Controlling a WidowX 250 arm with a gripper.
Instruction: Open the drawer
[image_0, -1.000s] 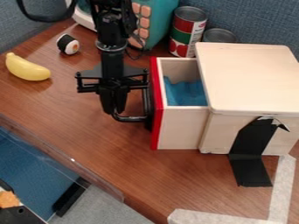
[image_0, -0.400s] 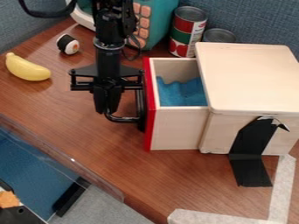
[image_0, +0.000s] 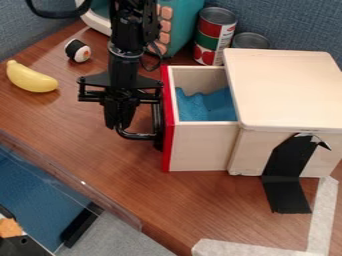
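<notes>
Your drawer (image_0: 202, 147) had slid slightly farther open; little pull likely remained. Your gripper's jaws were nearly closed.

The fixed camera looks down at a slant from above the taped side of the wooden box (image_0: 284, 90), facing across the table (image_0: 120, 165) toward the partition (image_0: 294, 20) behind the box, near enough that the box reaches the view's right edge.
</notes>
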